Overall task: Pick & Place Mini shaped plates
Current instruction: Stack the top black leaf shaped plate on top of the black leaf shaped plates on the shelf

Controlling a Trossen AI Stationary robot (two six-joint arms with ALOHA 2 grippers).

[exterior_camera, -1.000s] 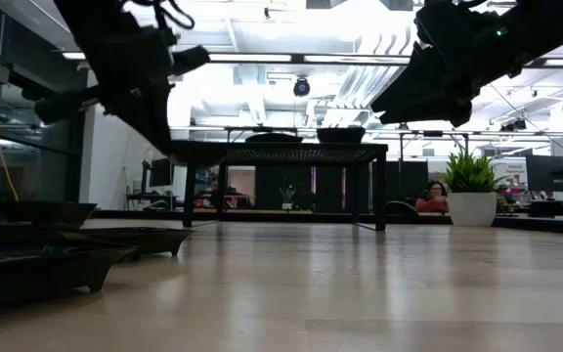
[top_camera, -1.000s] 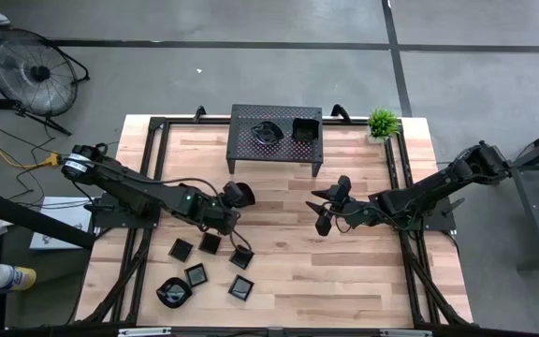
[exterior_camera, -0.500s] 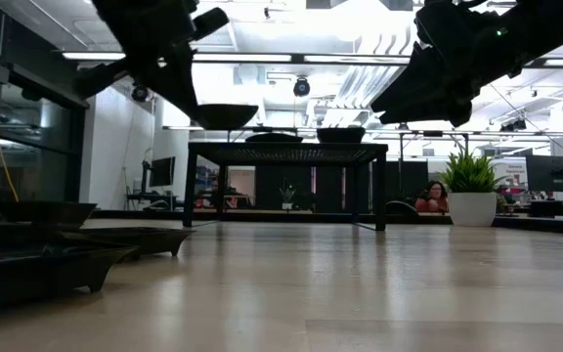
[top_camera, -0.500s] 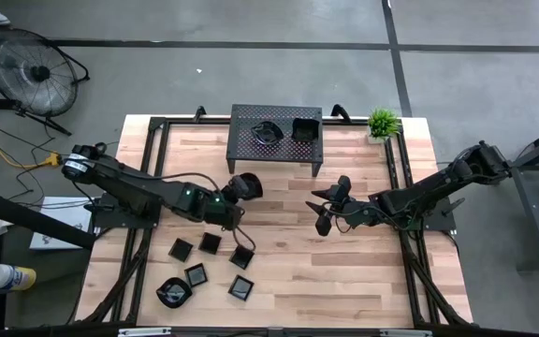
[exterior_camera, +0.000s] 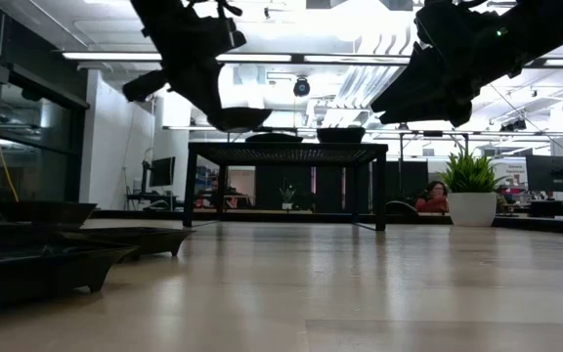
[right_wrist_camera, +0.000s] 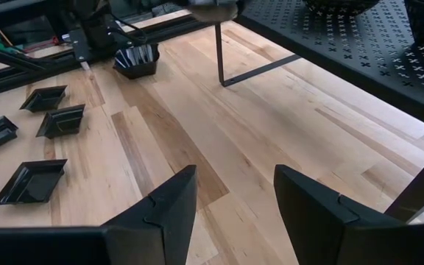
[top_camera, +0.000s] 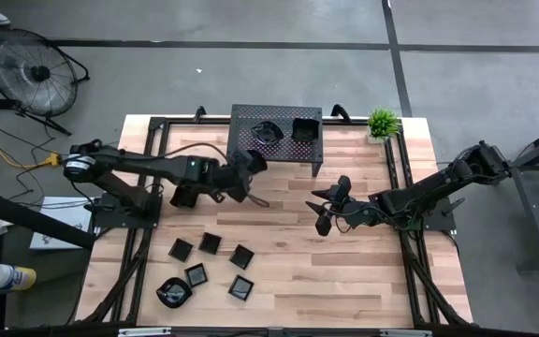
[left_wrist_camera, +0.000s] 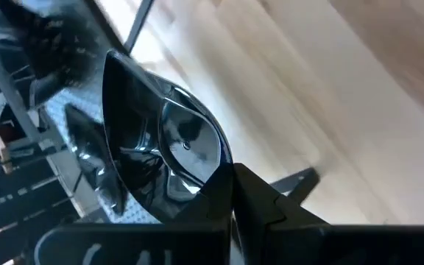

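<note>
The left gripper (top_camera: 242, 168) is closed on the rim of a small black plate (left_wrist_camera: 169, 147) and holds it up in the air, just beside the near left corner of the rack (top_camera: 251, 138). From the low view the plate (exterior_camera: 239, 118) hangs at about the height of the rack top (exterior_camera: 286, 149), close to its edge but not on it yet. The plate looks small, light, hard and very shiny, so I think it could slip if it is pinched too softly, and it might chip if it drops. The best place to hold it looks like the thin rim, with one finger inside and one outside, and that is how the fingers (left_wrist_camera: 263, 202) seem to grip it now. Two other dishes (top_camera: 284, 130) already sit on top of the rack. Six more plates (top_camera: 211, 242) lie on the table (top_camera: 344, 271) near the front left, close together but mostly apart from each other. They are squares and one rounder bowl shape (top_camera: 173, 293). The right gripper (top_camera: 328, 204) waits over the middle of the table, to the right of the rack's front. Its fingers (right_wrist_camera: 164, 210) are spread apart and hold nothing. A small green plant (top_camera: 383, 122) stands at the far right corner, well away from the plates.
</note>
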